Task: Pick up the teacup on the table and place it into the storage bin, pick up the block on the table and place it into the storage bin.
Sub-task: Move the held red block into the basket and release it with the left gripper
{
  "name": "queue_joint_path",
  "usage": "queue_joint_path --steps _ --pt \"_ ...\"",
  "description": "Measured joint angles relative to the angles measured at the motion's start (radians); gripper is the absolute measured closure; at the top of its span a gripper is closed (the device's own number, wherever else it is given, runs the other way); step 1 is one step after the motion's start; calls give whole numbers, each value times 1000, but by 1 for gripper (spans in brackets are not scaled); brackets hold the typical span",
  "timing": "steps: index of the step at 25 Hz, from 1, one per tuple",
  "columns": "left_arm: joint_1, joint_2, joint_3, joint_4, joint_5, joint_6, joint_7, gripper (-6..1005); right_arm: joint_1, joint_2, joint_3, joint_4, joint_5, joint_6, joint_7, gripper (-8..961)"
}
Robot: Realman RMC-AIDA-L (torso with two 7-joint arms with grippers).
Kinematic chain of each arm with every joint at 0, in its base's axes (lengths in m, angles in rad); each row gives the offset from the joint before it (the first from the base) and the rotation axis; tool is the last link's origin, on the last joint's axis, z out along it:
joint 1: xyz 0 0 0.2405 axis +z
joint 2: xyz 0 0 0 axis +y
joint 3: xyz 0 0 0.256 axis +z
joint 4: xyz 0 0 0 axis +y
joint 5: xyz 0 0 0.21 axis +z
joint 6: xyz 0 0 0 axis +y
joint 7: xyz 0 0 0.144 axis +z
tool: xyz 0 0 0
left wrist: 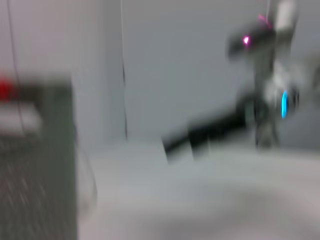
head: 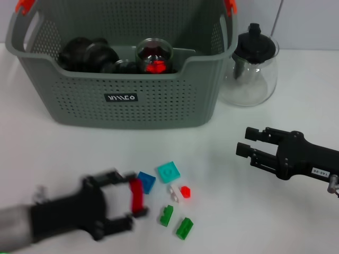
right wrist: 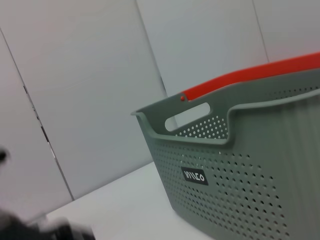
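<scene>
Red plastic block [head: 136, 194] is sitting between the fingers of the black left gripper [head: 127, 202] low over the white table [head: 222, 211], beside other small coloured bricks [head: 172, 196], in front of the grey perforated storage bin [head: 122, 100], while the black right gripper [head: 244, 142] is hovering with jaws apart.

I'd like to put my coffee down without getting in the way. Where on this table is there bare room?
Bare table lies between the storage bin and the scattered blocks, and between those blocks and the right gripper. It is crowded around the blocks, where the left gripper holds a red block, and by the glass teapot beside the bin.
</scene>
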Motion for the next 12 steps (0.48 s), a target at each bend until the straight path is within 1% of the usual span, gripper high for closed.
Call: queue_joint_path --steps 2,5,7,8,10,12 --pt "-4 23 -109 51 -3 166 -57 307 0 0 0 0 0 3 0 396" --pt "-39 48 -275 89 -35 322 -127 304 1 2 -2 0 0 14 1 396" --pt "-73 61 -347 121 -84 364 -215 302 2 3 -2 0 0 21 1 396" --pt "-95 69 -365 141 -117 364 -279 301 3 3 -2 0 0 25 1 396" --pt "-140 83 -376 177 -174 352 -395 299 3 3 -2 0 0 27 1 396" --pt "-196 92 -372 230 -206 302 -510 297 3 3 -2 0 0 27 1 396"
